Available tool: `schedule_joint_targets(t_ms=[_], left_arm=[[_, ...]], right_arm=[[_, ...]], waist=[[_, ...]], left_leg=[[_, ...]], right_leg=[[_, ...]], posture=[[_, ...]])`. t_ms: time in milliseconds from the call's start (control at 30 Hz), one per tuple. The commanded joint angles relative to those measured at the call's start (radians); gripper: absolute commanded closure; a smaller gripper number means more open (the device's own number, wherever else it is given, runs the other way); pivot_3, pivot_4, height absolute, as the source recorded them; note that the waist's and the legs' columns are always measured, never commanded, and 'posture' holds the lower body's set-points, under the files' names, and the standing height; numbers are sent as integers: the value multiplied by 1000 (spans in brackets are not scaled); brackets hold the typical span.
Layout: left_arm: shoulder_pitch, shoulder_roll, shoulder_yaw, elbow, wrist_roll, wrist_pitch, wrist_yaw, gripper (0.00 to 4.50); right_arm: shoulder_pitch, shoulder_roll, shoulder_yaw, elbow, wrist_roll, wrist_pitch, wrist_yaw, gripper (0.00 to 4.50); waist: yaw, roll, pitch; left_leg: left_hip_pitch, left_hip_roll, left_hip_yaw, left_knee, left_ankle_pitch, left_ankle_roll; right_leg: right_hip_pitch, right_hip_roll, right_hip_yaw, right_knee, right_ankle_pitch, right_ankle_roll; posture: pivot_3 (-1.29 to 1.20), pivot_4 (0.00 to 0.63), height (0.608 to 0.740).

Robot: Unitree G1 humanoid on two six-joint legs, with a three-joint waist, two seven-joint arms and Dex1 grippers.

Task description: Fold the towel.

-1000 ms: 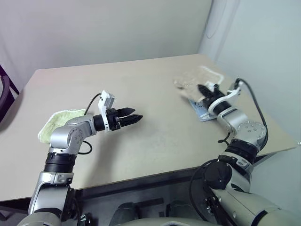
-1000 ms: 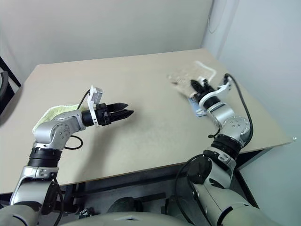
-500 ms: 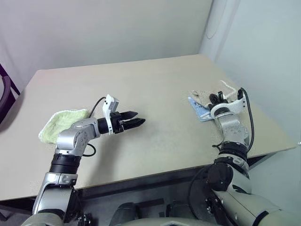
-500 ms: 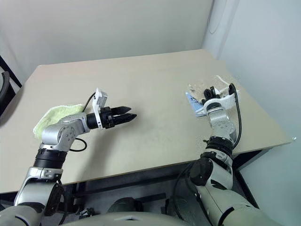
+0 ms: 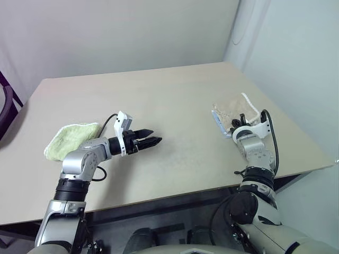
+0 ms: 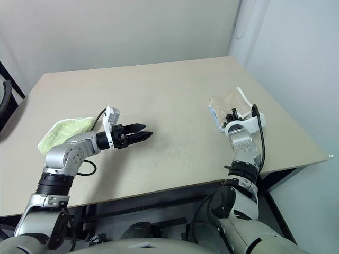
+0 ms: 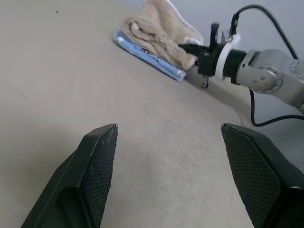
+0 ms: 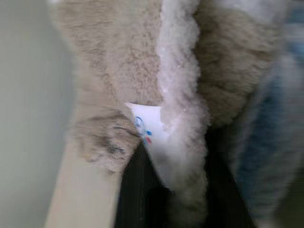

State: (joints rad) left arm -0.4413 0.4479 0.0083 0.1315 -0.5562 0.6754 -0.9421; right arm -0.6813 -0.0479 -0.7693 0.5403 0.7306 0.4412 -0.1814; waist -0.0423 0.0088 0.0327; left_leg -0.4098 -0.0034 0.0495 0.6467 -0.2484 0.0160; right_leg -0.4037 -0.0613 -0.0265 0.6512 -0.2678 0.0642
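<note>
Towel (image 5: pixel 233 109), bunched in a beige heap at centre right of the head view, lies partly on a light-blue cloth (image 7: pixel 147 56) near the table's (image 5: pixel 159 100) right edge. The right gripper (image 7: pixel 187 47) is against its near edge, fingers buried in pile, grip unclear. The left gripper (image 5: pixel 151 142) hangs spread at centre left, well apart.

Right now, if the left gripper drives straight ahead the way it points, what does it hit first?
Likely the beige towel on the blue cloth, by the right gripper; bare table until then.
</note>
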Motion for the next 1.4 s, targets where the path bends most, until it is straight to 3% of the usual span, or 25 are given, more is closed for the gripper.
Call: schedule_joint_targets(t_ms=[33, 300, 333, 467, 667, 900, 1033, 1167, 1300, 1400], left_arm=[[-10, 0, 17, -40, -13, -4, -1, 820], [-18, 13, 26, -28, -8, -9, -5, 820], [-20, 13, 29, -23, -8, -11, -4, 820], [-26, 14, 37, -14, -9, -10, -5, 820], [-45, 27, 34, 3, -9, -8, -30, 820], [-54, 66, -11, 1, 43, -99, -117, 820], [-72, 73, 24, 30, 44, -133, -122, 820], [-60, 94, 58, 18, 22, -143, -143, 820], [-32, 89, 112, -23, -8, -174, -133, 820], [2, 88, 131, -44, 15, -238, -112, 820]], right_arm=[[-24, -20, 11, 24, 9, -23, -20, 2843], [-24, -43, 40, -32, 75, 22, 38, 119], [-19, -47, 45, -40, 77, 29, 47, 25], [10, -53, 34, -75, 117, 61, 36, 25], [146, -68, 4, -287, 224, 136, -11, 25], [254, -252, 80, -395, 291, 345, 137, 25], [312, -412, 234, -457, 163, 331, 343, 25], [365, -537, 465, -581, -89, 47, 642, 25], [374, -627, 614, -631, -140, -47, 954, 25], [352, -658, 685, -623, -173, -80, 1086, 25]], waist=[[0, 0, 0], [0, 0, 0], [0, 0, 0], [1, 0, 0], [9, -1, 0], [8, 0, 2], [4, -1, 3], [-1, -1, 5], [3, -6, 8], [11, -10, 10]], left_leg=[[0, 0, 0, 0, 0, 0], [2, 0, 0, 1, 0, 0], [2, 0, 0, 1, 0, 0], [1, 0, 0, 1, 0, 0], [1, 0, 0, 0, 0, 1], [1, 0, 0, 0, 0, 1], [1, 0, 0, 0, 0, 1], [0, 0, 1, 0, 0, 1], [0, 1, 0, 0, 0, 1], [0, 1, 0, 1, 0, 1]], right_leg=[[1, 0, 0, 0, 0, 0], [2, 0, 0, 0, 0, 0], [2, 0, 0, -1, 0, 0], [2, 0, 0, -1, 0, 0], [2, 0, 0, -2, 0, 1], [2, 0, 0, -3, -2, -3], [1, 0, 0, -3, -3, -3], [1, 1, 0, -3, -3, -2], [1, 2, 0, -4, -2, 3], [1, 2, 0, -4, -2, 3]], posture=[[0, 0, 740], [0, 0, 740], [0, 0, 740], [0, 0, 740], [0, 0, 740], [0, 0, 740], [0, 0, 740], [0, 0, 740], [0, 0, 740], [0, 0, 740]])
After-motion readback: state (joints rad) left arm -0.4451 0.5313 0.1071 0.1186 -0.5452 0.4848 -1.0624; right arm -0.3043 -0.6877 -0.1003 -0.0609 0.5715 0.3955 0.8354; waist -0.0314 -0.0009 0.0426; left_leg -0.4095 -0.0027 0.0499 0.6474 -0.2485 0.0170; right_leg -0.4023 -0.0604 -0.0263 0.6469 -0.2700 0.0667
